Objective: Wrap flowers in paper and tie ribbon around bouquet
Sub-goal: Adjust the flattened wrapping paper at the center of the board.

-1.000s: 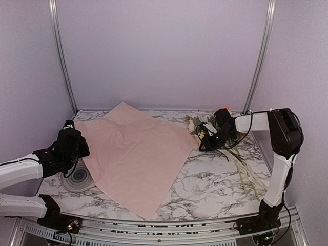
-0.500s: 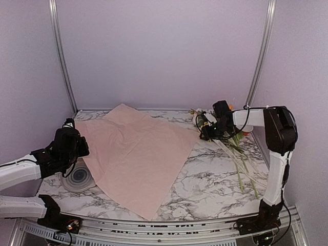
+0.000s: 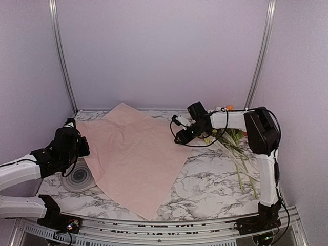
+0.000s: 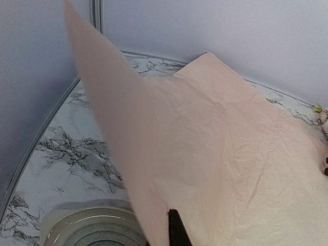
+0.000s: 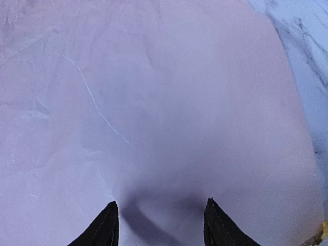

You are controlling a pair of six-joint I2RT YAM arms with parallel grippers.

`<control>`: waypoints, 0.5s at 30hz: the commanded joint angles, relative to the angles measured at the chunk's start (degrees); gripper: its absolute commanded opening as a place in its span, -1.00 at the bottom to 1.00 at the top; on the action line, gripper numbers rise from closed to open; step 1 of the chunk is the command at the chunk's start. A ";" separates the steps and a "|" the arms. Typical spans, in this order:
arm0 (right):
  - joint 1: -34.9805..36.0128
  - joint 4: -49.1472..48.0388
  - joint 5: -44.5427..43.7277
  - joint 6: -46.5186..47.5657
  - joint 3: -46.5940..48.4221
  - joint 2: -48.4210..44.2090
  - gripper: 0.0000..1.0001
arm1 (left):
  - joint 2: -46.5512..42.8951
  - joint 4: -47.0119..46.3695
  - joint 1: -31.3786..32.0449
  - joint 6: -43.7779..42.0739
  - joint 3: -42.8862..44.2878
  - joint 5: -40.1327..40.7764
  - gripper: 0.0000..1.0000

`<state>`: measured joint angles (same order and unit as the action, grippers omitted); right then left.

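The paper [image 3: 138, 154] lies spread across the left and middle of the surface [image 3: 210, 184], with one corner by the back edge and another pointing at the near edge. My left fingers [image 4: 174, 230] are clamped on its left corner and hold it raised, so the sheet stands up as a fold before my left camera. Under that lifted corner sits a grey ringed disc [image 3: 77, 179], partly tucked beneath the sheet. My right fingers [image 5: 108, 228] hang spread apart over the paper's right corner, with nothing between them. I cannot tell whether the tips touch the sheet. The flowers [image 3: 231, 137] lie off the paper on the right. Their blossoms point toward the back edge and are partly hidden by my right arm [image 3: 230, 119], and the stems trail toward the near right edge.
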<state>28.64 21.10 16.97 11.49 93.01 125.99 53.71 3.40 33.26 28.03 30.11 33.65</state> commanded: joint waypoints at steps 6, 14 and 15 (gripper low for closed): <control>0.09 4.40 -8.14 0.47 -10.38 -1.99 0.09 | -0.10 1.41 -0.22 -0.63 1.35 -2.06 -1.00; -1.26 1.76 -10.60 -8.91 -28.23 -13.55 0.07 | 0.97 -0.78 -0.29 -1.29 0.77 -5.67 -1.00; -1.47 1.68 -10.51 -9.74 -30.03 -15.03 0.07 | 1.53 -0.96 -0.22 -1.19 0.67 -6.14 -1.00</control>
<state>28.14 17.08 8.71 8.12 69.65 112.92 54.26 3.31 33.26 27.64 30.17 29.89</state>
